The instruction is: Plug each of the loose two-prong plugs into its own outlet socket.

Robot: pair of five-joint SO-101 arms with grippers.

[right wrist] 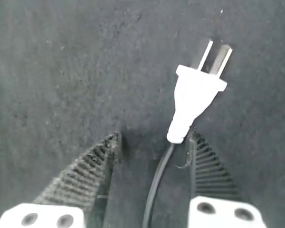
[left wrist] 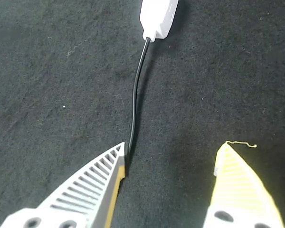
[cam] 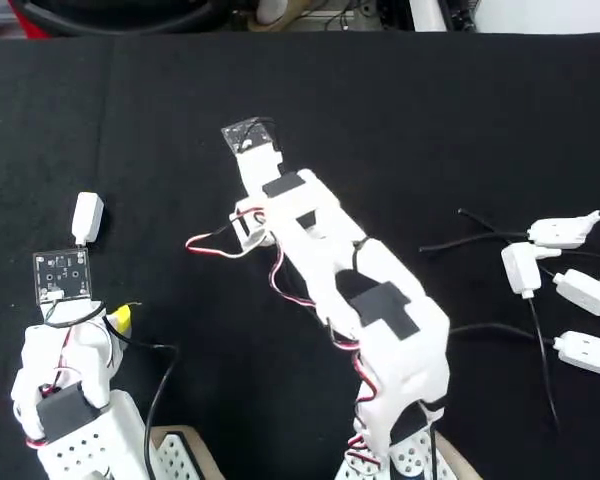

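Observation:
A white two-prong plug (right wrist: 197, 99) lies flat on the black cloth, its prongs pointing away from my right gripper (right wrist: 154, 137). That gripper is open. The plug's black cord (right wrist: 156, 185) runs back between the dark fingers, and the plug body lies just past the fingertips, close to one of them. In the high view the right gripper (cam: 245, 135) is stretched out to the middle rear of the table. My left gripper (left wrist: 173, 147) is open over the cloth, and a thin black cable (left wrist: 135, 99) passes by its white finger (left wrist: 99, 190). The cable leads to a white cord-end piece (left wrist: 159, 16), also visible from above (cam: 87, 215). Whether that piece is a plug or a socket cannot be told.
At the right edge lie several white plugs and socket pieces (cam: 560, 232) (cam: 585, 290) (cam: 590, 350) with black cords trailing left. Red and white servo wires (cam: 215, 245) hang off the right arm. The left arm (cam: 65, 370) is folded at the front left corner.

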